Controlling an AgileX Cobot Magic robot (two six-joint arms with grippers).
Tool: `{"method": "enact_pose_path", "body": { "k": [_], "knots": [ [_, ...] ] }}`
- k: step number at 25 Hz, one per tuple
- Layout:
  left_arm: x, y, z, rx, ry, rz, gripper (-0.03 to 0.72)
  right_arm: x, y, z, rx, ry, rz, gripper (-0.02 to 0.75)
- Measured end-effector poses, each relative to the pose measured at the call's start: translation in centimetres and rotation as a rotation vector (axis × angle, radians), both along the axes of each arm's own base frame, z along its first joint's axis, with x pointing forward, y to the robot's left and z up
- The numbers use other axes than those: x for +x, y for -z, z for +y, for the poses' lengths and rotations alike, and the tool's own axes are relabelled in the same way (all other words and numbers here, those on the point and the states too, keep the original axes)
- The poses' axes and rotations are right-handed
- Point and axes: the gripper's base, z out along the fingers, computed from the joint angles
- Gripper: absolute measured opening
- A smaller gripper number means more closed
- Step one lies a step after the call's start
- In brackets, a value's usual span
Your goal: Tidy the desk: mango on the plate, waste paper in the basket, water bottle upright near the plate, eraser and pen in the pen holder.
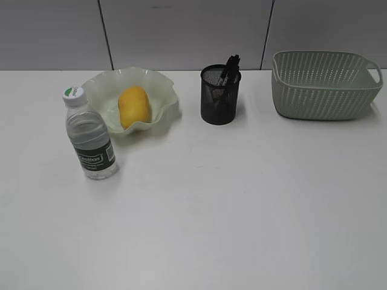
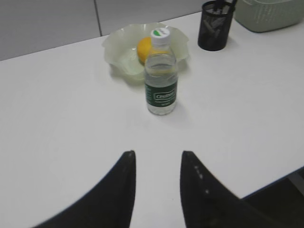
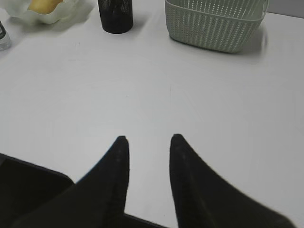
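- Mango (image 1: 133,106) lies in the hollow of the ruffled pale green plate (image 1: 164,90) at the back left of the white desk (image 1: 230,205), the dish's raised rim keeping the fruit from rolling.
- Water bottle (image 1: 89,134) stands upright, cap up, just in front of the plate's left edge and apart from it, which by the look of it answers the call for it to sit near the plate.
- Black mesh pen holder (image 1: 219,96) stands to the right of the plate, with a dark pen (image 1: 231,68) poking above its rim; an eraser cannot be made out through the mesh.
- Sage-green perforated basket (image 1: 323,84) sits at the back right; its inside is hidden from this angle, so whether the waste paper lies there cannot be told, though no wad shows anywhere on the desk.
- Left gripper (image 2: 156,156) hangs high over bare desk, well short of the bottle, jaws apart and holding nothing.
- Right gripper (image 3: 148,140) hovers over bare tabletop, well clear of the basket, jaws likewise parted and empty.
- Judged from the layout, the tidying looks finished or nearly so, both arms standing clear of the goods.
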Motion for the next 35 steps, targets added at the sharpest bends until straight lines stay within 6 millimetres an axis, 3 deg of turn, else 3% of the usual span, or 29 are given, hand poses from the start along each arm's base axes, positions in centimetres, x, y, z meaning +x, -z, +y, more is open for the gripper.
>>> {"method": "enact_pose_path", "body": {
  "k": [16, 19, 27, 35],
  "knots": [
    [0.0, 0.2, -0.8, -0.031, 0.057, -0.001, 0.230, 0.0, 0.0, 0.0, 0.001, 0.005, 0.000, 0.247],
    [-0.2, 0.2, -0.8, -0.030, -0.031, -0.004, 0.230, -0.1, 0.0, 0.0, 0.001, 0.082, 0.001, 0.247],
    [-1.1, 0.2, -1.0, -0.029, -0.487, -0.011, 0.230, -0.3, 0.0, 0.2, 0.002, 0.401, -0.001, 0.247],
    [-1.2, 0.2, -1.1, -0.030, -0.527, -0.011, 0.230, -0.4, 0.0, 0.2, 0.004, 0.410, -0.002, 0.247]
  ]
}}
